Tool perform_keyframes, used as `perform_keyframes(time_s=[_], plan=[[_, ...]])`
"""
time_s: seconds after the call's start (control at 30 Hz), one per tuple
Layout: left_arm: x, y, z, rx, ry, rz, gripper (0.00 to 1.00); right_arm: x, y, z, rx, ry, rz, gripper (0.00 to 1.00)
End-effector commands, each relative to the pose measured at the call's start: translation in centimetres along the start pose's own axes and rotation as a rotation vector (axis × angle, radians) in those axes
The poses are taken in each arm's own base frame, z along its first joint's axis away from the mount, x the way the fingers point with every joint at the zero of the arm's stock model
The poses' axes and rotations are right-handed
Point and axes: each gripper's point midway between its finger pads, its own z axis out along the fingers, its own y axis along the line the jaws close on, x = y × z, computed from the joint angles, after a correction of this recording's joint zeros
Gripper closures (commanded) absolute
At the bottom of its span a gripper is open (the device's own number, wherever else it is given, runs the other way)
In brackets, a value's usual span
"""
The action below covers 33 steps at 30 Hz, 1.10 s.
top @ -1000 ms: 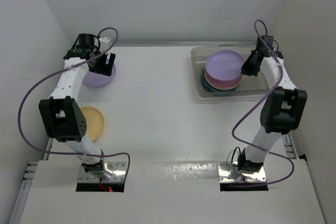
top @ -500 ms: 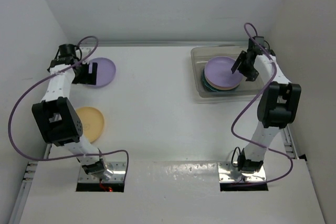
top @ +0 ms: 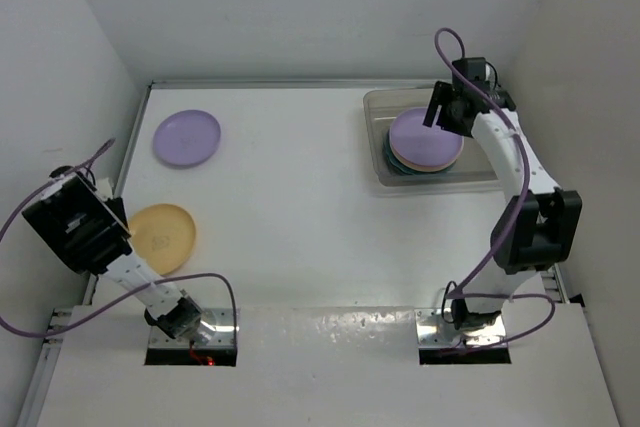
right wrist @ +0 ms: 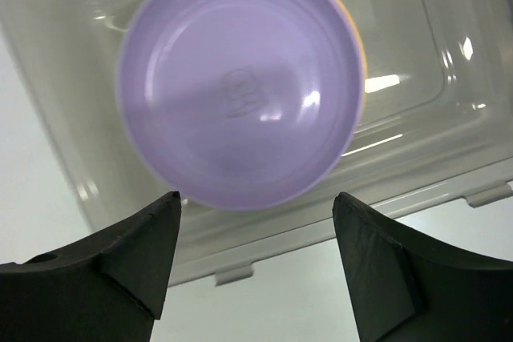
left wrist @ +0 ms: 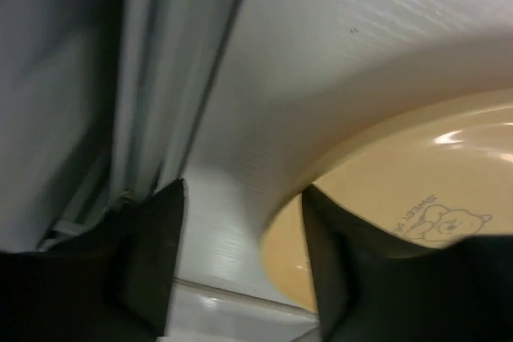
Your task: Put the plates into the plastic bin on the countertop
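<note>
The plastic bin [top: 372,150] stands at the back right of the countertop [top: 300,207], and its rim [right wrist: 264,247] also shows in the right wrist view. It holds a stack of plates with a lavender plate [top: 427,138] [right wrist: 240,86] on top. My right gripper [top: 447,111] [right wrist: 256,198] hovers open over that plate, holding nothing. A second lavender plate [top: 187,137] lies at the back left. A yellow-orange plate [top: 162,237] [left wrist: 417,198] lies by the left wall. My left gripper [left wrist: 244,190] is open, with that plate's rim between its fingers; in the top view the arm hides it.
Coloured rims of lower plates [top: 394,162] peek out under the stack. White walls close in the left side [top: 60,97] and the back. The wall's base rail [left wrist: 152,78] runs just left of my left gripper. Two metal mount plates [top: 215,329] sit at the front edge.
The right gripper opened, left the lavender plate on the stack and rose a little above it. The left arm swung from the back-left lavender plate down to the yellow-orange plate.
</note>
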Motion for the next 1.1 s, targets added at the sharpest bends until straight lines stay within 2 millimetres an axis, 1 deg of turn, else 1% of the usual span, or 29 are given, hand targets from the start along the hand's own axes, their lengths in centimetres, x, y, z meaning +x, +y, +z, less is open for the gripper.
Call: perform_keyframes(time_s=[0.0,0.03,0.1,0.13,0.17,0.2,0.23,0.27,0.3,0.33,0.37,0.43,0.47,0.5,0.53,0.57,0.6,0.67,0.7,0.73,0.77,0.8,0.83,0.87,0.9,0.97,1.0,1.03,1.07], plan=[[2.1,-1.3,2.0,0.077,0.065,0.088,0.46,-1.5,1.8,-2.1,-0.048,-0.078,-0.03,0.24],[2.7,-1.7,2.2,0.11,0.085,0.077,0.57,-1.6,2.4,-2.6,-0.059,-0.089,-0.036,0.24],[3.1,-3.5,1.8,0.234,0.092,0.08,0.65,-1.9,3.7,-3.5,-0.088,-0.112,-0.058,0.24],[2.6,-3.9,1.5,0.265,0.076,0.089,0.73,-1.9,4.1,-3.6,-0.094,-0.115,-0.068,0.26],[2.2,-4.7,1.0,0.311,0.059,0.084,0.78,-2.0,4.9,-4.1,-0.109,-0.128,-0.082,0.26],[1.9,-4.9,0.8,0.329,0.05,0.082,0.84,-1.9,5.7,-4.3,-0.12,-0.131,-0.094,0.26],[1.5,-5.5,0.5,0.346,0.042,0.094,1.0,-1.8,6.1,-4.5,-0.127,-0.135,-0.102,0.27],[0.4,-5.4,-0.1,0.355,0.015,0.094,1.0,-1.6,6.6,-4.6,-0.136,-0.134,-0.112,0.27],[-0.2,-7.2,-0.9,0.424,0.001,0.111,1.0,-1.0,8.5,-5.0,-0.173,-0.137,-0.14,0.27],[-1.5,-7.8,-1.8,0.445,-0.038,0.128,1.0,-0.7,9.5,-5.3,-0.205,-0.134,-0.164,0.27],[-2.4,-10.0,-3.0,0.511,-0.069,0.166,1.0,-0.4,11.2,-5.5,-0.245,-0.14,-0.206,0.27],[-4.0,-12.5,-5.2,0.563,-0.133,0.225,1.0,0.9,14.2,-6.0,-0.342,-0.123,-0.249,0.29],[-5.2,-14.0,-6.4,0.583,-0.166,0.251,1.0,1.4,15.7,-6.3,-0.378,-0.116,-0.266,0.29],[-5.7,-17.2,-7.5,0.621,-0.182,0.333,1.0,2.4,17.7,-6.9,-0.45,-0.102,-0.289,0.29],[-6.1,-18.7,-8.2,0.63,-0.188,0.372,1.0,3.1,19.3,-6.9,-0.484,-0.09,-0.292,0.29],[-7.0,-21.8,-9.6,0.658,-0.217,0.443,1.0,4.1,21.5,-7.7,-0.556,-0.074,-0.315,0.3],[-7.1,-23.5,-10.5,0.682,-0.227,0.474,1.0,4.9,23.0,-7.7,-0.582,-0.07,-0.335,0.3],[-8.1,-26.5,-12.2,0.708,-0.264,0.531,1.0,5.9,25.0,-8.2,-0.638,-0.06,-0.357,0.3],[-7.5,-29.3,-12.8,0.743,-0.252,0.593,1.0,7.9,27.0,-8.2,-0.678,-0.032,-0.395,0.3],[-7.7,-30.7,-13.6,0.752,-0.272,0.623,1.0,8.1,28.1,-8.7,-0.712,-0.036,-0.402,0.3],[-7.6,-31.9,-13.8,0.762,-0.268,0.645,1.0,8.6,29.0,-8.9,-0.748,-0.023,-0.408,0.29],[-7.6,-34.0,-15.0,0.78,-0.286,0.696,1.0,9.8,30.3,-8.5,-0.768,0.007,-0.4,0.29],[-7.5,-35.0,-15.3,0.789,-0.283,0.709,1.0,10.2,30.9,-8.7,-0.795,0.023,-0.399,0.27],[-7.7,-35.9,-16.3,0.795,-0.309,0.735,1.0,10.7,31.3,-7.7,-0.792,0.045,-0.384,0.27],[-7.1,-37.2,-16.9,0.809,-0.312,0.774,1.0,10.9,31.6,-7.6,-0.794,0.053,-0.38,0.27],[-6.5,-38.3,-17.7,0.82,-0.316,0.806,1.0,11.7,31.6,-6.4,-0.768,0.087,-0.361,0.27],[-6.5,-38.8,-18.1,0.824,-0.329,0.83,1.0,12.0,31.7,-5.7,-0.755,0.099,-0.361,0.3],[-5.7,-39.5,-18.3,0.831,-0.316,0.85,1.0,12.8,31.1,-4.4,-0.704,0.123,-0.366,0.35],[-5.5,-39.7,-18.4,0.834,-0.314,0.859,1.0,13.0,30.9,-4.0,-0.687,0.134,-0.363,0.38]])
